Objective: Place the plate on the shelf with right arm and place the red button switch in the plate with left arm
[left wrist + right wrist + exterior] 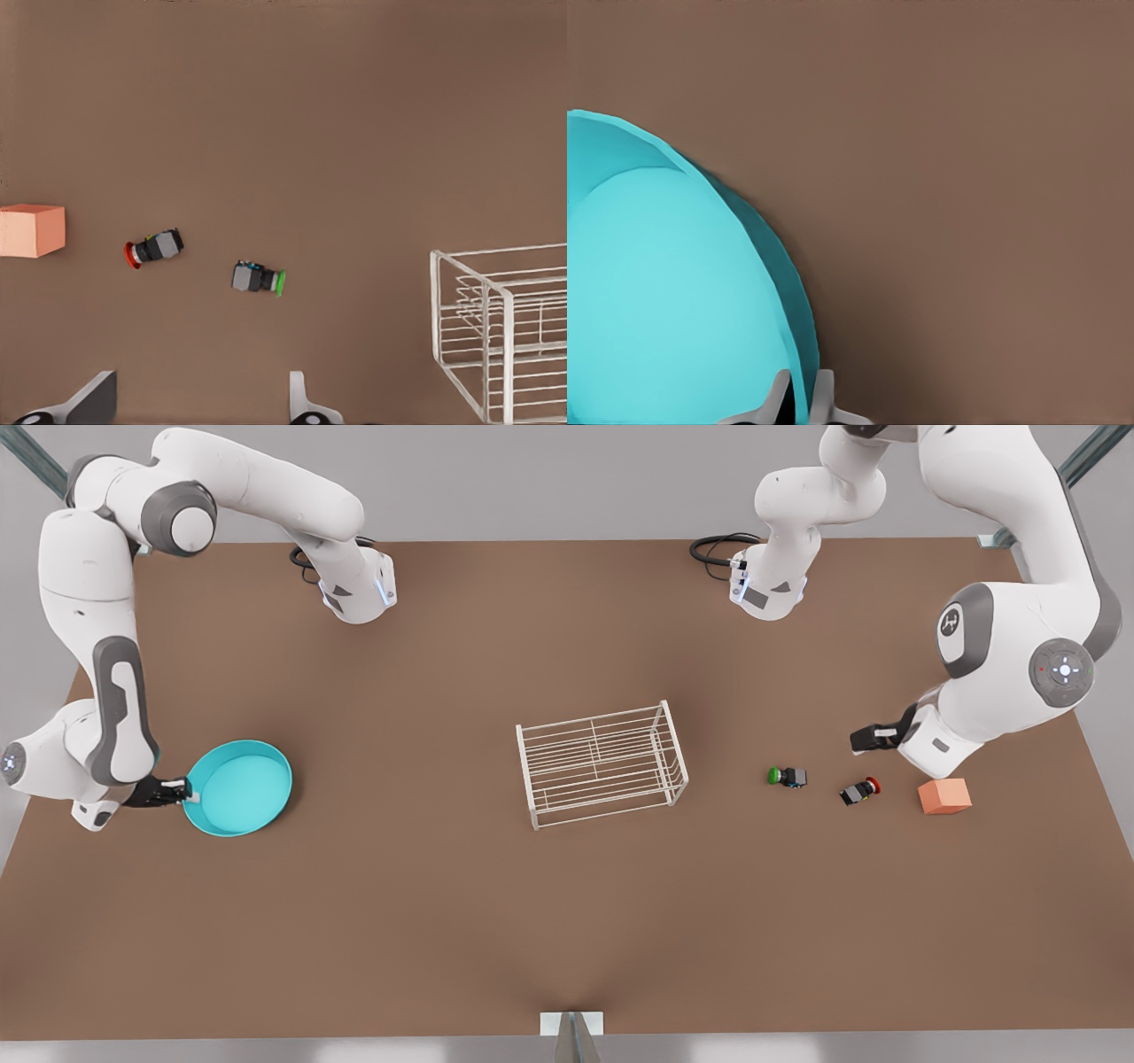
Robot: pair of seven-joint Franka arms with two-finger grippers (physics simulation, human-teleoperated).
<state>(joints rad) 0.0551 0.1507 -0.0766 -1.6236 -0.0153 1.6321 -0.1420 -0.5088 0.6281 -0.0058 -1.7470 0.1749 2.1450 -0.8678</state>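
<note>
We note right gripper pinching rim of turquoise plate, plate on brown table at front view's left, partly cut off in right wrist view. Left gripper hovers fingers spread, near red button switch lying on side beside green button switch, salmon cube. White wire shelf mid-table. Grey surround.

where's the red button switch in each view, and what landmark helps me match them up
Front view: the red button switch lies on the table toward the front view's right, between the green-capped switch and the salmon cube.
Left wrist view: it lies between the same cube and green-capped switch.
Right wrist view: not in it.
Shared landmark: the salmon cube.
</note>
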